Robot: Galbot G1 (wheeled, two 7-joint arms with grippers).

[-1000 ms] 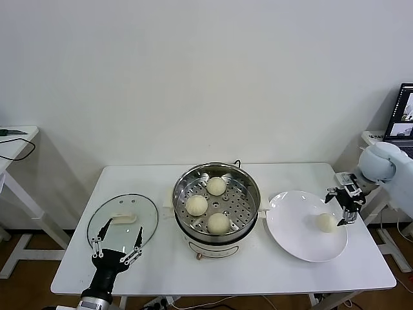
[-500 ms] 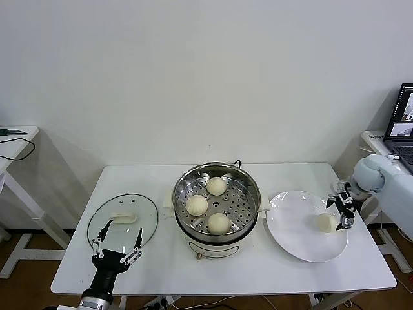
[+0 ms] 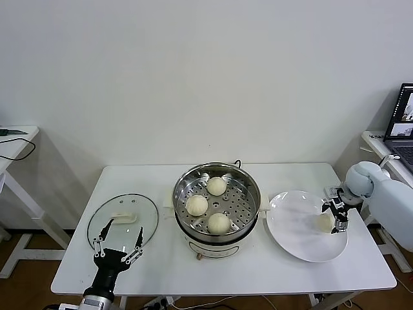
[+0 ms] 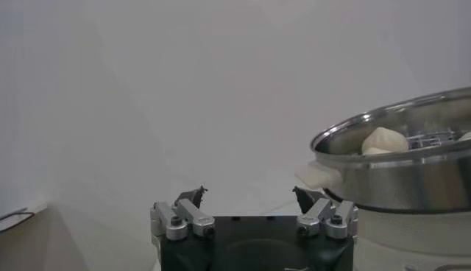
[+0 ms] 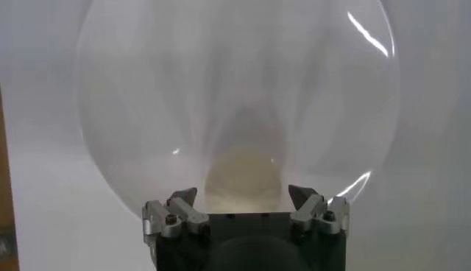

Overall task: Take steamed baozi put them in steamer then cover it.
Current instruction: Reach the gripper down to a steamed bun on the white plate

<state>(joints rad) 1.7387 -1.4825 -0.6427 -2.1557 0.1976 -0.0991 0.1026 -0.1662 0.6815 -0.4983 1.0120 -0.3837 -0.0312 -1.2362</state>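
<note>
Last baozi [image 3: 324,222] dead ahead of right end effector [image 3: 337,215], between spread fingers, unpinched; round, axis-free; left end effector [image 3: 117,246] spread, far.

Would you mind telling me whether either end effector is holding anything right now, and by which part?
Nothing is held. The right end effector stands open around the last baozi on the plate, not yet closed; the left end effector is open by the lid.

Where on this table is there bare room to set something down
Bare patches: the table front strip ahead of the steamer and plate, and the back-left corner behind the glass lid. The plate is bare but for one baozi, where the open right gripper crowds. The steamer holds three.
</note>
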